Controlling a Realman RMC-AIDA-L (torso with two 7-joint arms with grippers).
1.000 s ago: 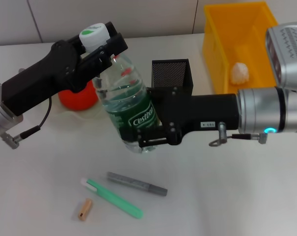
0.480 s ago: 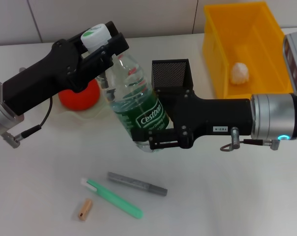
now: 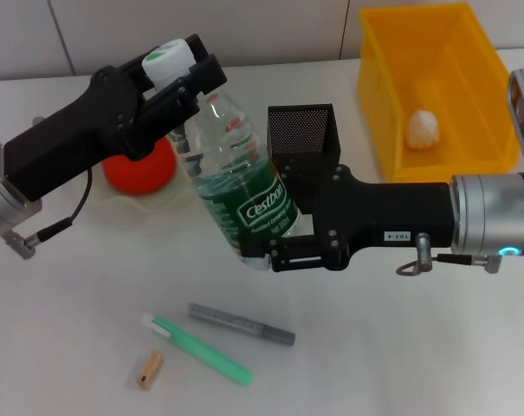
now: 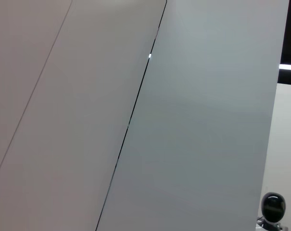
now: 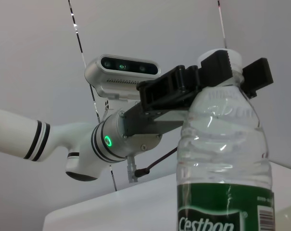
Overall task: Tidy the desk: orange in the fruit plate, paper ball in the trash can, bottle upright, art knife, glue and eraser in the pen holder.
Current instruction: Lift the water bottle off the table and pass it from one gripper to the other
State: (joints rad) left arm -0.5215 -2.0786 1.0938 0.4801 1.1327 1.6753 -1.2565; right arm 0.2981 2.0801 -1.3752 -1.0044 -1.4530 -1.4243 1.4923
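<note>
1. In the middle of the desk, the left gripper [image 3: 171, 74] pinches the bottle [image 3: 240, 186] at its cap.
2. The right gripper [image 3: 283, 251] is open around its base, the bottle still tilted.
3. The pen holder [image 3: 303, 139] stands at two o'clock, just behind.

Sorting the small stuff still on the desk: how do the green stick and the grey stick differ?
The long green stick has a white tip and looks longer; the long grey stick is one plain grey and looks shorter. Green lies nearer the small tan cylinder eraser; grey lies nearer the bottle. Both lie flat, slanted alike.
</note>
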